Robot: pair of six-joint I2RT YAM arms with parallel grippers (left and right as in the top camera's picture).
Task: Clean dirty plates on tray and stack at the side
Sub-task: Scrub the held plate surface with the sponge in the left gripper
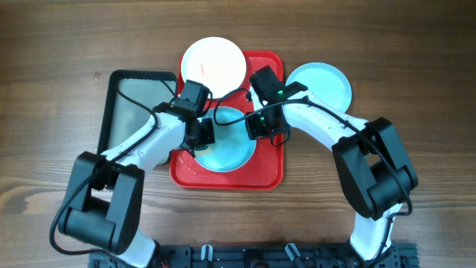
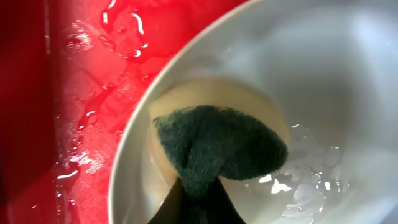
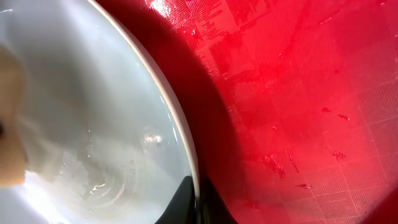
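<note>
Currently, one light blue plate [image 1: 227, 152] lies wet inside the red tray [image 1: 268, 171]. The left gripper [image 2: 198, 194] is closed on a green-topped sponge [image 2: 217, 149] pressed against that plate. The right gripper [image 3: 198, 202] is closed on the plate's rim. The white plate [image 1: 213, 63] overlaps the tray's far edge; the second blue plate [image 1: 320, 85] rests on the table [image 1: 416, 74] just beside the tray, opposite a grey tray [image 1: 137, 112]
</note>
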